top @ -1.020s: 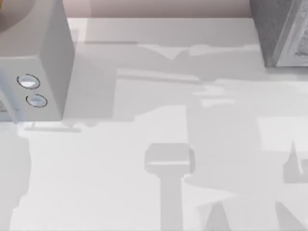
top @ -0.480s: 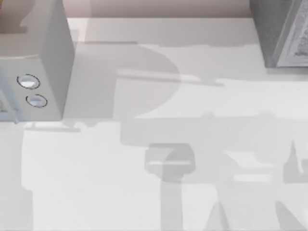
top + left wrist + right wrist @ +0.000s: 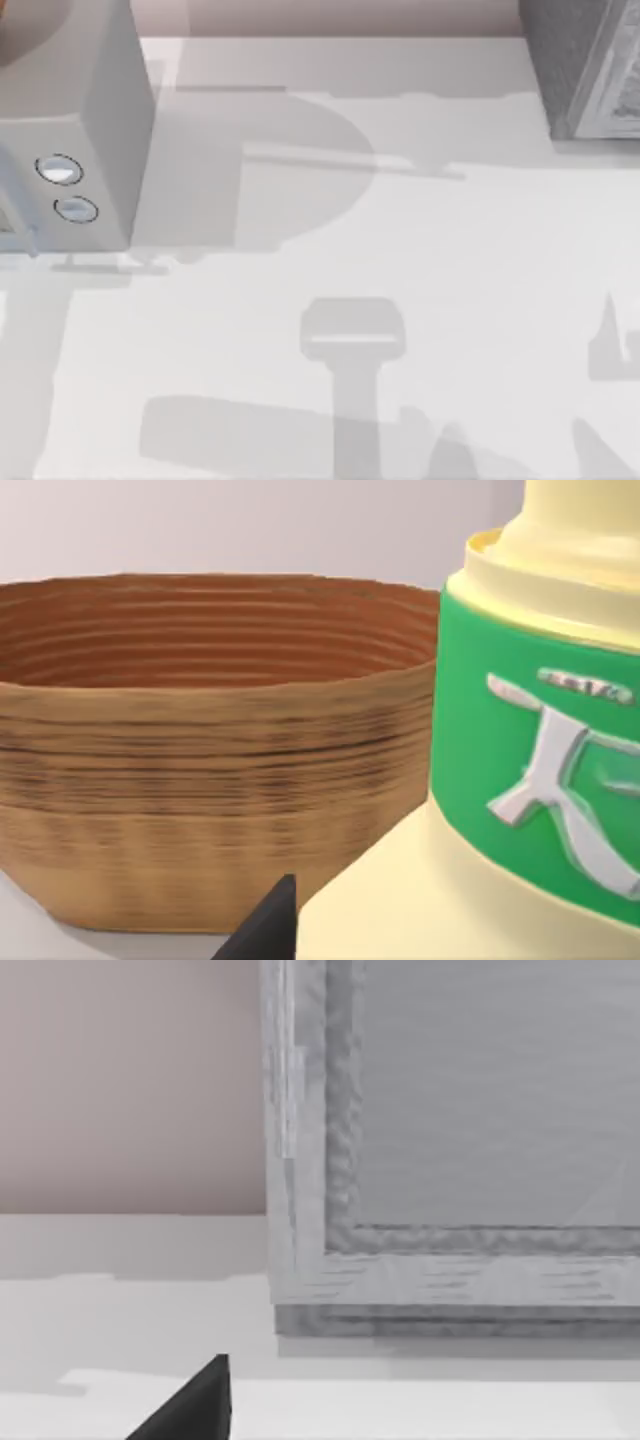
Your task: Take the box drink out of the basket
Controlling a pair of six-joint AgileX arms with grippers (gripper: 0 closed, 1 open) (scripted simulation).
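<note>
The box drink (image 3: 520,780), a pale-yellow bottle with a green-and-white label, is very close in the left wrist view. It is outside the basket (image 3: 200,760), on the near side of its wall. My left gripper (image 3: 430,935) is shut on the bottle. One black fingertip (image 3: 268,922) shows beside its body and the other is hidden behind it. The brown woven basket stands on the table and its inside looks empty. A dark part of my right gripper (image 3: 195,1405) shows low in the right wrist view, facing a grey cabinet (image 3: 450,1140).
A white appliance (image 3: 70,130) with two round dials (image 3: 60,170) stands at the table's back left. The grey cabinet (image 3: 585,65) stands at the back right. Arm shadows lie across the white tabletop (image 3: 450,250).
In the top view the broad arm shadows slid from the middle of the table toward its near edge. The appliance and cabinet have not moved.
</note>
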